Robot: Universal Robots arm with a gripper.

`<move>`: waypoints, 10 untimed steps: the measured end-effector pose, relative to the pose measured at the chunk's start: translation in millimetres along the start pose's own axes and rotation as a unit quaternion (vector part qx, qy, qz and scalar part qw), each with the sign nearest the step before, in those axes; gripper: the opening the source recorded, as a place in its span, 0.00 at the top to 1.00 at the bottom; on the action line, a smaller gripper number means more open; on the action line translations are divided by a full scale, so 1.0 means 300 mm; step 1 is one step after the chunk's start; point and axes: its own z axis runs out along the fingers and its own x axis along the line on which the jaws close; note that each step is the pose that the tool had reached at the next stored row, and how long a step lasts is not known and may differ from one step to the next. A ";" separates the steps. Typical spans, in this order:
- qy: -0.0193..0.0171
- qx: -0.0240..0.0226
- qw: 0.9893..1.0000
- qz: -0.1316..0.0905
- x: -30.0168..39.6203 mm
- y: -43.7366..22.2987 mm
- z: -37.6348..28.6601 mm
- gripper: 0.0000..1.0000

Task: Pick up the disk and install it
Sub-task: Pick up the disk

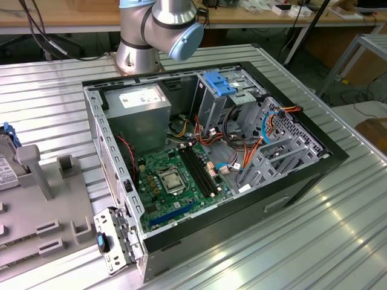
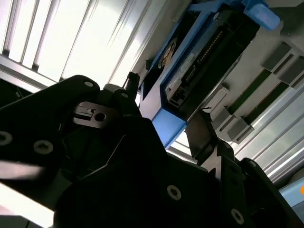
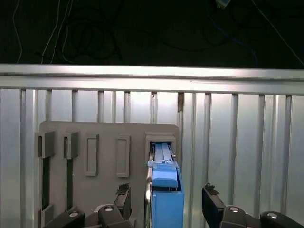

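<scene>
The disk [image 3: 166, 190] stands on edge in a slot of a grey holder [image 3: 109, 137], its bright blue rail facing the first wrist view. My gripper [image 3: 167, 202] is open, one black finger [image 3: 124, 197] on each side of the disk with a gap to it. In the second wrist view the disk [image 2: 199, 61] shows its dark underside and blue rails just beyond my gripper [image 2: 167, 102]. In the exterior view the disk [image 1: 5, 163] sits at the far left edge on the grey holder [image 1: 42, 205].
An open computer case [image 1: 338, 158] lies on the ribbed metal table [image 1: 302, 241], with a green motherboard [image 1: 175, 178], a grey power-supply box [image 1: 142, 112], a blue latch [image 1: 219, 83] and a drive cage [image 1: 266, 151]. The arm's base [image 1: 151, 36] stands behind the case.
</scene>
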 end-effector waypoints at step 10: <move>0.000 0.000 1.000 0.000 0.001 0.018 0.004 0.49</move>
